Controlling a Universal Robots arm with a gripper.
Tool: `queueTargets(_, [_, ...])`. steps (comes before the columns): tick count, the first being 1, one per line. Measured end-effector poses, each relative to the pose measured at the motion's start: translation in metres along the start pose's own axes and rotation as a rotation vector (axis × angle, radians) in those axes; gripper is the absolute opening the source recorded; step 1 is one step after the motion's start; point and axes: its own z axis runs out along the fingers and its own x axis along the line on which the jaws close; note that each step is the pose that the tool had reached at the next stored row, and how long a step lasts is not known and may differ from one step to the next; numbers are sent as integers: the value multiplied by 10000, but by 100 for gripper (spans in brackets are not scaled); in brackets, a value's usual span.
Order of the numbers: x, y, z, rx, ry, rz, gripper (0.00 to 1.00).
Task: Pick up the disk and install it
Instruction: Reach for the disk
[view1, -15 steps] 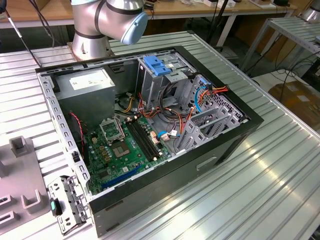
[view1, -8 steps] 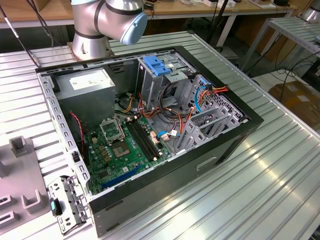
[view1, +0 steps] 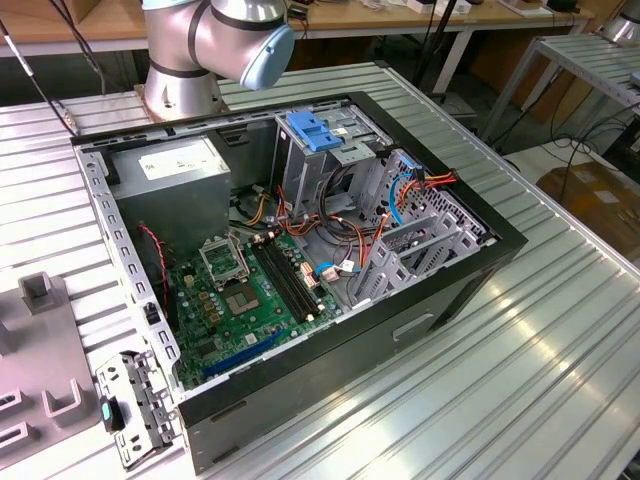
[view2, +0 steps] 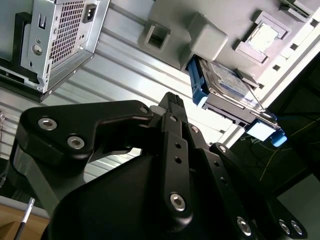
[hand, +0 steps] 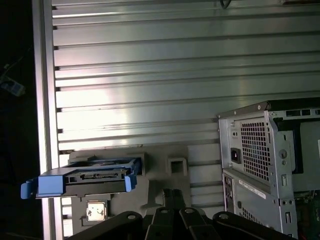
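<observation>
The pincer (hand: 173, 192), clenched on nothing, hangs above the ribbed table (hand: 150, 75), apart from the disk (hand: 92, 177), which sits propped in a grey holder (hand: 156, 186) beside the computer case (hand: 260, 150), probably to leave its sides graspable.

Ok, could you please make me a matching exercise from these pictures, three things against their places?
Things:
1 disk
2 motherboard
3 power supply

Places:
A green, on the floor of the case
B on the grey holder, outside the case
C in the case corner nearest the arm base

Pairs: 1-B, 2-A, 3-C
</observation>
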Motion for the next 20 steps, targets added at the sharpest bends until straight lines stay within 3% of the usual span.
queueTargets(10, [38,-3,-1,-1,-1,0,11])
queueTargets(20, [168,-13,-4,0,0,0,11])
